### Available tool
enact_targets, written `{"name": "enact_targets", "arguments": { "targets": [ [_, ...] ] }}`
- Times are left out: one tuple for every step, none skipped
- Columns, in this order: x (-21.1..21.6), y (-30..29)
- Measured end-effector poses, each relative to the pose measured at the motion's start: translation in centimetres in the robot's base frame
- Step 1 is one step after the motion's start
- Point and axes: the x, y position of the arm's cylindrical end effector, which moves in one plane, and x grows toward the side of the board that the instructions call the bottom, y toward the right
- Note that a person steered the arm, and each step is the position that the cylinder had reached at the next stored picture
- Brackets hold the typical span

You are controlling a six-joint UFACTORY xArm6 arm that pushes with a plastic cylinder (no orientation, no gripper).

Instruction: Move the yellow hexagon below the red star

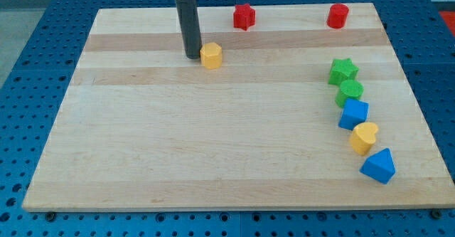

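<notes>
The yellow hexagon [211, 55] lies near the top of the wooden board, left of the middle. The red star [244, 16] sits at the board's top edge, up and to the right of the hexagon. My tip [193, 55] rests on the board just left of the yellow hexagon, touching it or nearly so. The dark rod rises straight up from the tip to the view's top.
A red cylinder-like block [338, 15] sits at the top right. Down the right side run a green star [343, 70], a green round block [350, 92], a blue block [353, 114], a yellow heart [364, 137] and a blue triangular block [378, 166]. The board [178, 144] ends on blue pegboard.
</notes>
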Motion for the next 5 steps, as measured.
{"name": "enact_targets", "arguments": {
  "targets": [
    [2.6,0.9],
    [4.5,1.6],
    [4.5,2.7],
    [4.5,2.7],
    [4.5,2.7]
  ]
}}
